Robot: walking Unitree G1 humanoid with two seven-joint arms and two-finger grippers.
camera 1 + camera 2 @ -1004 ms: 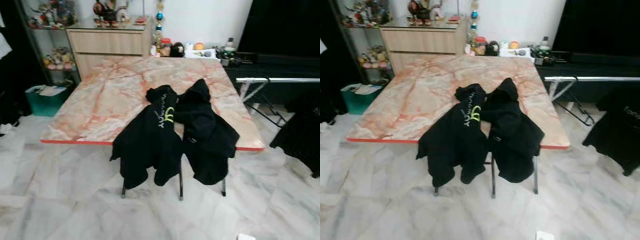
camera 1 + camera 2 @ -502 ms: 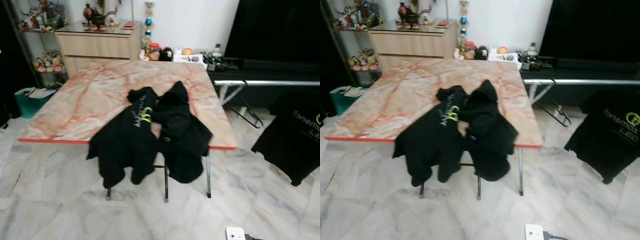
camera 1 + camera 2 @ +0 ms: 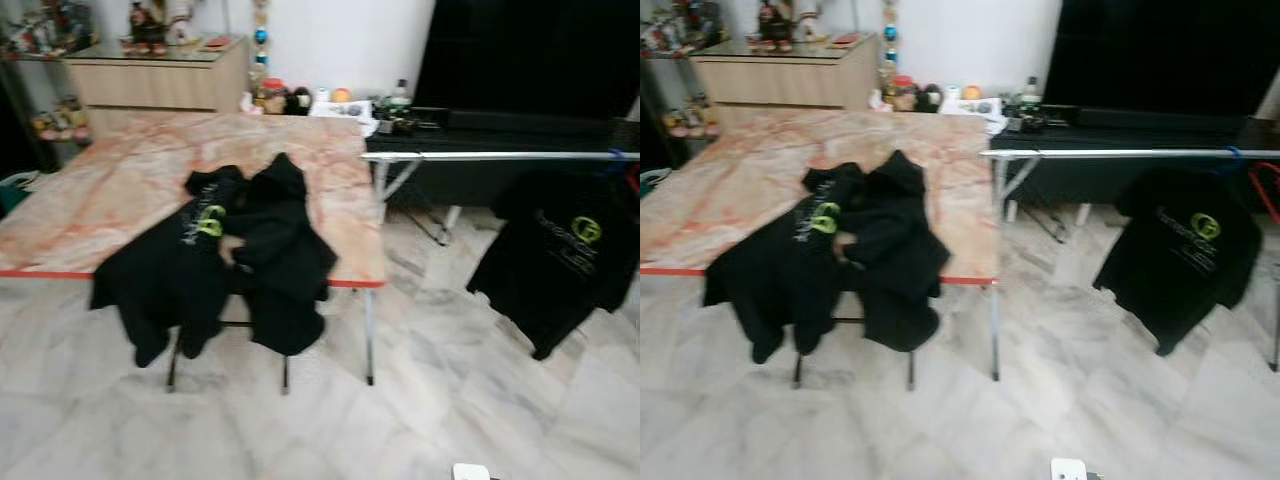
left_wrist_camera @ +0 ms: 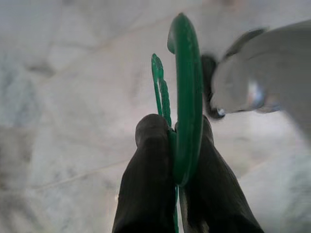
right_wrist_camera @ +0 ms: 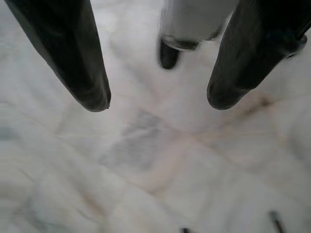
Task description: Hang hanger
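While the left hand [image 4: 176, 133] is clamping a green plastic hanger [image 4: 184, 92], the right hand [image 5: 155, 99] is hanging with fingers apart above the pale marble floor [image 5: 146, 184].

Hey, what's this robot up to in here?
It is carrying a green hanger, pinched in its left gripper above the marble floor. Its right gripper hangs open and holds nothing. Ahead stands a marble-patterned table with two black garments draped over its near edge. To the right, a black T-shirt hangs from a metal clothes rail, probably where the hanger belongs. The hanger is not yet hung.
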